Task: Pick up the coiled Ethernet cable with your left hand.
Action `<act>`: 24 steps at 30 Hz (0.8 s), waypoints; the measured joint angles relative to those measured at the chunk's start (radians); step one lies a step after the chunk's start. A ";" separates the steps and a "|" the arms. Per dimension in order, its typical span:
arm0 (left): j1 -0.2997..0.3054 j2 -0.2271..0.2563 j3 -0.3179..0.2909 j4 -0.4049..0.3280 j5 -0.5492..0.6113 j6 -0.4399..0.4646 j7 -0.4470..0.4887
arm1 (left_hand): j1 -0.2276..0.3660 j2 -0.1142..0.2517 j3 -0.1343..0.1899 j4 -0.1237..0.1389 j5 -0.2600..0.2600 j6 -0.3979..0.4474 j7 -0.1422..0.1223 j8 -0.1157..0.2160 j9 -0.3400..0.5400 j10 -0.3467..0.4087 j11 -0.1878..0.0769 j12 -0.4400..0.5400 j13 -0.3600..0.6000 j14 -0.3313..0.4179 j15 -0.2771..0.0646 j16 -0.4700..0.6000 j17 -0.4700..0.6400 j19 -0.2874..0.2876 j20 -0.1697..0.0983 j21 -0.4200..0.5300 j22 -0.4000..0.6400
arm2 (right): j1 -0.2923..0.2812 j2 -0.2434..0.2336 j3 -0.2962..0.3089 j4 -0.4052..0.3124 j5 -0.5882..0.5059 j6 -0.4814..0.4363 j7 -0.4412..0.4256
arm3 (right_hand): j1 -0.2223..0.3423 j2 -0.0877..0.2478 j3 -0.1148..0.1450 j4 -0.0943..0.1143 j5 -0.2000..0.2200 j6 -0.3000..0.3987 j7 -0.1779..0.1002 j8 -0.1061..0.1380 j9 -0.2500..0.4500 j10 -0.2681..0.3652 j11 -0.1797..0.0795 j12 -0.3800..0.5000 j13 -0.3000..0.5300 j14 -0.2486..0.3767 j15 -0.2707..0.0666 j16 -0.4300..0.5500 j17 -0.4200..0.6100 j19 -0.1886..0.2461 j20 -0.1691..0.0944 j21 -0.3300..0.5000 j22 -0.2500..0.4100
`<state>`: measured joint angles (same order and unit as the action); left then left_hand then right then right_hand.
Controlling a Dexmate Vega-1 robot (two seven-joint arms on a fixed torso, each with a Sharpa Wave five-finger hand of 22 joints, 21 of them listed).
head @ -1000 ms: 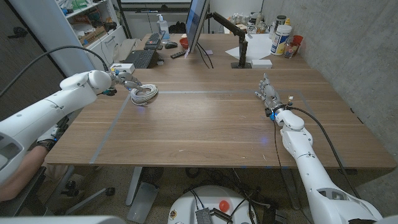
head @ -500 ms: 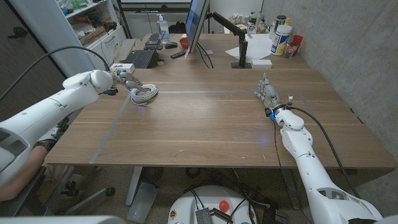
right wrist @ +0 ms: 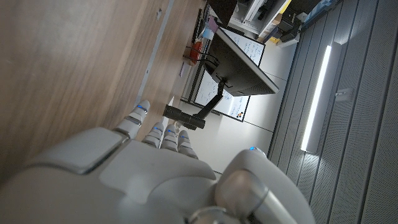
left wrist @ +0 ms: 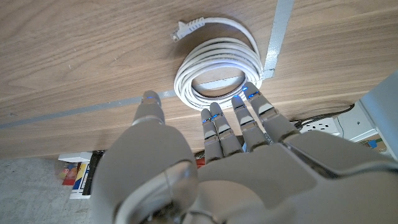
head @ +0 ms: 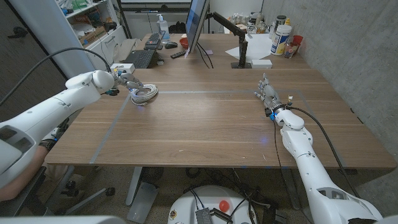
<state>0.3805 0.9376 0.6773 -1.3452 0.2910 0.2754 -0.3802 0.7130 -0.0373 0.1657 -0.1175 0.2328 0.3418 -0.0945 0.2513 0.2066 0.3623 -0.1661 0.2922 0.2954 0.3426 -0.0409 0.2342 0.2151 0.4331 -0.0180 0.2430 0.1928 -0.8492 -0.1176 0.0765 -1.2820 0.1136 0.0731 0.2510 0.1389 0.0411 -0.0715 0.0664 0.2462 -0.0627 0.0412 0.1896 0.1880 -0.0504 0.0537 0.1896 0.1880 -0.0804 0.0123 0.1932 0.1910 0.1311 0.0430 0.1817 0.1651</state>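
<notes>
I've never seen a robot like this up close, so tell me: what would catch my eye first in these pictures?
Probably the white coiled Ethernet cable lying on the wooden table toward its left side, with the robot's left hand reaching right up to it, fingers spread at the coil's edge. Across the table, the right hand waits, holding nothing. Behind them stands a monitor amid desk clutter.

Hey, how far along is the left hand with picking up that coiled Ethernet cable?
Done: the left hand has reached the coiled Ethernet cable, its fingertips at the coil's near edge. In hand: nothing yet; the fingers are spread and the cable lies on the wooden table. Left: closing on the coil and lifting it. The right hand is at the table's other side, away from the cable.
</notes>
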 measured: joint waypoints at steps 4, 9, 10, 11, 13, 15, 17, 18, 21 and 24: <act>-0.007 -0.005 0.005 0.010 0.001 -0.002 0.000 | 0.011 0.011 0.008 -0.008 0.000 0.011 0.000 0.000 0.000 0.000 0.000 0.000 0.000 0.000 0.000 0.000 -0.001 0.001 0.001 0.000 0.000 | 0.000 0.000 0.000 0.000 0.000 0.000 0.001 | 0.000 0.000 0.000 0.000 0.000 0.000 0.000 0.000 0.000 0.000 0.000 0.000 0.000 0.000 0.000 0.000 0.000 0.000 0.000 0.000 0.000; -0.014 -0.009 0.010 0.018 0.002 -0.003 0.000 | 0.011 0.011 0.008 -0.008 0.000 0.010 0.000 0.000 0.000 0.000 0.000 0.000 0.000 0.000 0.000 0.000 -0.001 0.001 0.001 0.000 0.000 | 0.000 0.000 0.001 0.000 0.000 0.000 0.001 | 0.000 0.000 0.000 0.000 0.000 0.000 0.000 0.000 0.000 0.000 0.000 0.000 0.000 0.000 0.000 0.000 0.000 0.000 0.000 0.000 0.000; -0.015 -0.010 0.012 0.020 0.003 -0.003 0.000 | 0.011 0.011 0.008 -0.008 0.000 0.010 0.000 0.000 0.000 0.000 0.000 0.000 0.000 0.000 0.000 0.000 -0.001 0.001 0.001 0.000 0.000 | 0.000 0.001 0.001 0.000 0.000 0.000 0.001 | 0.000 0.000 0.000 0.000 0.000 0.000 0.000 0.000 0.000 0.000 0.000 0.000 0.000 0.000 0.000 0.000 0.000 0.000 0.000 0.000 0.000; -0.017 -0.011 0.013 0.022 0.004 -0.003 -0.001 | 0.011 0.011 0.008 -0.008 0.000 0.013 -0.003 0.000 0.000 0.000 0.000 0.000 0.000 0.000 0.000 0.000 -0.001 0.001 0.001 0.000 0.000 | 0.000 0.001 0.001 0.000 0.000 0.000 0.001 | 0.000 0.000 0.000 0.000 0.000 0.000 0.000 0.000 0.000 0.000 0.000 0.000 0.000 0.000 0.000 0.000 0.000 0.000 0.000 0.000 0.000; -0.017 -0.011 0.014 0.023 0.004 -0.003 -0.002 | 0.011 0.011 0.008 -0.008 0.000 0.018 -0.007 0.000 0.000 0.005 0.005 0.000 0.000 0.003 -0.003 0.000 -0.001 0.001 0.001 0.000 0.000 | 0.000 0.001 0.001 0.000 0.001 0.000 0.001 | 0.000 0.000 0.000 0.000 0.000 0.000 0.000 0.000 0.000 0.000 0.000 0.000 0.000 0.000 0.000 0.000 0.000 0.000 0.000 0.000 0.000; -0.020 -0.014 0.017 0.027 0.005 -0.002 -0.004 | 0.011 0.011 0.008 -0.008 0.000 0.027 -0.006 0.004 0.000 0.005 0.005 0.000 0.000 0.003 -0.003 0.000 -0.001 0.001 0.001 0.000 0.000 | 0.001 0.001 0.002 0.001 0.001 0.001 0.002 | 0.000 0.000 0.000 0.000 0.000 0.000 0.000 0.000 0.000 0.000 0.000 0.000 0.000 0.000 0.000 0.000 0.000 0.000 0.000 0.000 0.000; -0.022 -0.015 0.018 0.030 0.006 -0.001 -0.005 | 0.011 0.011 0.008 -0.008 0.000 0.034 -0.006 0.008 0.000 0.010 0.011 0.000 0.000 0.003 -0.003 0.000 -0.001 0.001 0.001 0.000 0.000 | 0.001 0.001 0.002 0.001 0.001 0.002 0.003 | 0.000 0.000 0.000 0.000 0.000 0.000 0.000 0.000 0.000 0.000 0.000 0.000 0.000 0.000 0.000 0.000 0.000 0.000 0.000 0.000 0.000; -0.023 -0.016 0.020 0.032 0.006 0.000 -0.006 | 0.011 0.011 0.008 -0.008 -0.001 0.048 -0.007 0.012 0.000 0.011 0.011 0.000 0.002 0.003 -0.003 0.000 -0.001 0.001 0.001 0.000 0.000 | 0.001 0.001 0.003 0.001 0.002 0.002 0.003 | 0.000 0.000 0.000 0.000 0.000 0.000 0.000 0.000 0.000 0.000 0.000 0.000 0.000 0.000 0.000 0.000 0.000 0.000 0.000 0.000 0.000; -0.024 -0.018 0.022 0.038 0.006 -0.001 -0.006 | 0.011 0.011 0.008 -0.008 -0.004 0.086 -0.004 0.030 0.005 0.015 0.006 0.000 0.004 0.006 -0.001 -0.007 -0.001 0.001 0.001 0.000 0.000 | 0.001 0.001 0.003 0.001 0.002 0.003 0.003 | 0.001 0.001 0.000 0.000 0.000 0.000 0.000 0.000 0.000 0.000 0.000 0.000 0.000 0.000 0.000 0.000 0.000 0.000 0.000 0.000 0.000; -0.024 -0.020 0.023 0.042 0.005 -0.002 -0.006 | 0.011 0.011 0.008 -0.008 -0.004 0.093 0.000 0.030 0.005 0.016 0.005 0.000 0.004 0.007 0.000 -0.007 -0.001 0.001 0.001 0.000 0.000 | 0.001 0.001 0.004 0.001 0.002 0.003 0.003 | 0.005 0.005 0.000 0.000 0.000 0.000 0.000 0.000 0.000 0.000 0.000 0.000 0.000 0.000 0.000 0.000 0.000 0.000 0.000 0.000 0.000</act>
<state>0.3564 0.9172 0.7004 -1.3028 0.2959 0.2737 -0.3862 0.7244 -0.0260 0.1738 -0.1256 0.2292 0.4345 -0.0947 0.2816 0.2120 0.3782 -0.1608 0.2923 0.2998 0.3494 -0.0409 0.2274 0.2138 0.4336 -0.0175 0.2430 0.1928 -0.8485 -0.1169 0.0803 -1.2811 0.1160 0.0760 0.2540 0.1442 0.0464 -0.0715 0.0664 0.2462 -0.0627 0.0412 0.1897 0.1880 -0.0504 0.0537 0.1896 0.1880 -0.0804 0.0123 0.1932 0.1910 0.1311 0.0430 0.1817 0.1651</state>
